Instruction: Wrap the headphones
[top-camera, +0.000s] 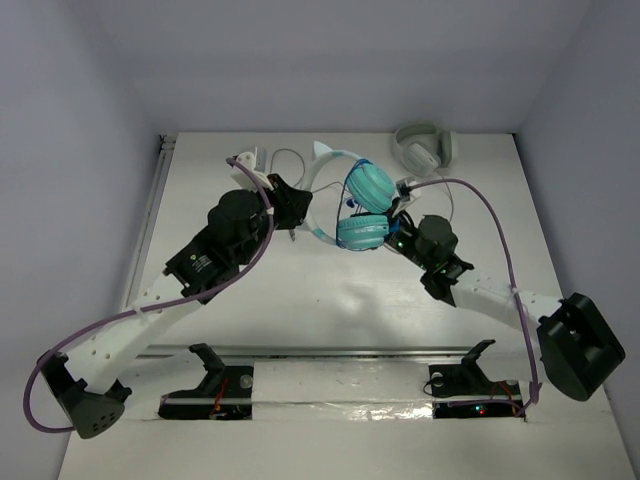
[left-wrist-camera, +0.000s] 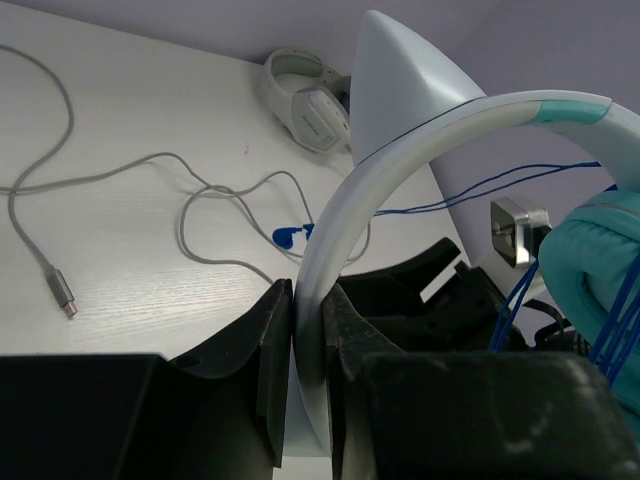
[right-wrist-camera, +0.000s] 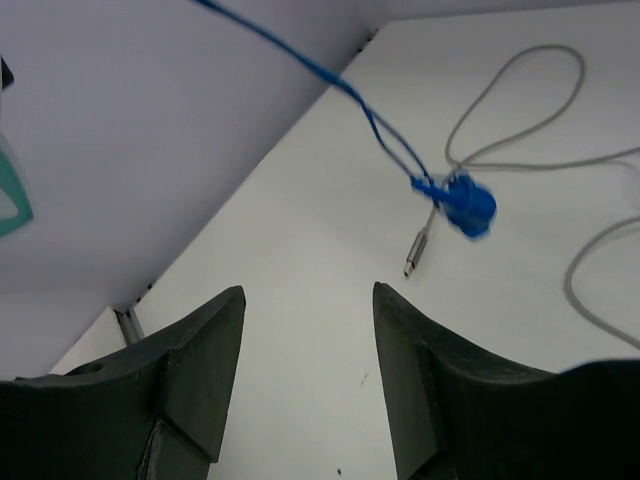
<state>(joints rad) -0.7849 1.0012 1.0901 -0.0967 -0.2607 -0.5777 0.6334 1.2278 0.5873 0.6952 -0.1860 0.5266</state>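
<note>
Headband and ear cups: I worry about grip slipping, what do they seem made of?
The headband looks like smooth white plastic, given its even sheen. The ear cups look like soft matte teal padding, wrinkled at the edge; leatherette or fabric, I cannot tell.

No legible text, brand, number or sign appears in any view. A small pale marking (top-camera: 195, 262) on the black housing of the left arm (top-camera: 218, 240) is too small to read.

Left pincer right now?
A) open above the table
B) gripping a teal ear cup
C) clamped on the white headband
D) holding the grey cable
C: the left wrist view shows the left pincer shut on the white headband of the headphones.
</note>
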